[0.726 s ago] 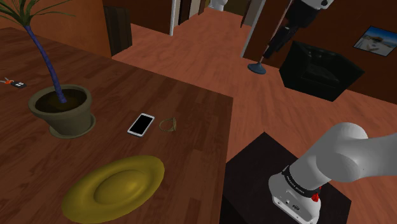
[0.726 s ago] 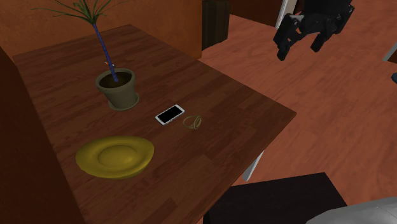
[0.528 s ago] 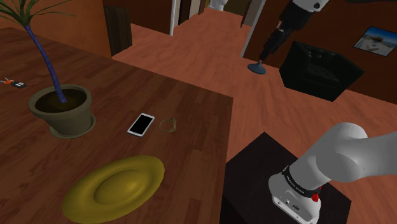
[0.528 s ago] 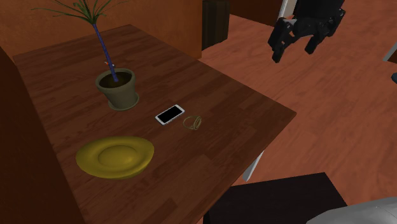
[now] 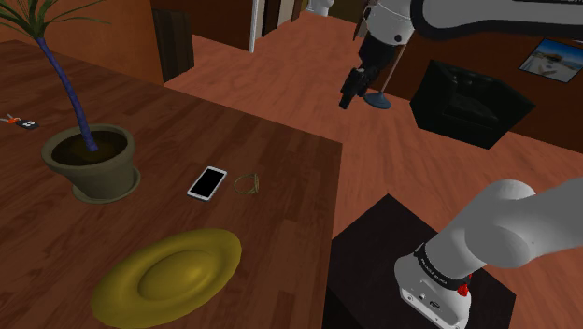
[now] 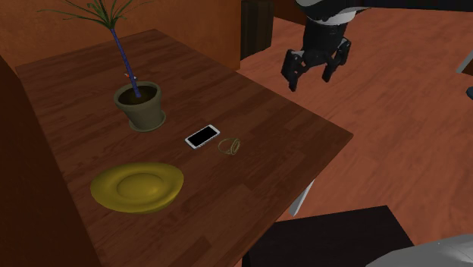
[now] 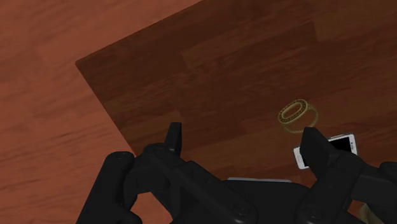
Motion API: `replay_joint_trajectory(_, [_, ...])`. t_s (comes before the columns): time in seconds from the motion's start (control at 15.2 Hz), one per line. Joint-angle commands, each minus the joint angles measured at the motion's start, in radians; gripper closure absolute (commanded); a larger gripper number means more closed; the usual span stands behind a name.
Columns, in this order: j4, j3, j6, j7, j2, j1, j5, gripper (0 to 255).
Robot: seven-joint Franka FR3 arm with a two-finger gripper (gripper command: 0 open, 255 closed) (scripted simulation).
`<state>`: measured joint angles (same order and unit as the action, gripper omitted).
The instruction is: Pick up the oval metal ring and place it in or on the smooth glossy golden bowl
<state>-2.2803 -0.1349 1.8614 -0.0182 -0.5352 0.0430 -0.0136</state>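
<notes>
Open black gripper (image 6: pixel 308 78) above the floor near the table's edge, approaching an oval ring (image 6: pixel 230 146).
The fingers stand apart, holding nothing. The thin gold-toned ring lies on the wooden table (image 6: pixel 296 136) just beside a smartphone (image 6: pixel 202 136), well apart from the golden bowl (image 6: pixel 137 186). Since half a second ago the gripper has swung nearer the table; ring and bowl are unmoved. Likely risks: the descending fingers strike the phone, or the thin ring slips from the pinch.

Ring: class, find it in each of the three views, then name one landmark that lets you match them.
Shoulder view: ring near the middle of the table, just right of the phone.
Second exterior view: ring mid-table, just right of the phone.
Wrist view: ring on the table beside the phone.
Shared landmark: the phone, next to the ring throughout.
</notes>
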Motion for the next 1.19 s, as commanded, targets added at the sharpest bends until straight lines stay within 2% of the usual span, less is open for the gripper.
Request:
replay_joint_trajectory(0.0, [0.018, -0.016, 0.039, 0.014, 0.076, 0.001, -0.002, 0])
replay_joint_trajectory(0.53, [0.098, -0.081, 0.158, 0.091, 0.357, 0.013, -0.032, 0])
replay_joint_trajectory(1.12, [0.268, -0.122, 0.231, 0.184, 0.7, 0.047, -0.107, 0])
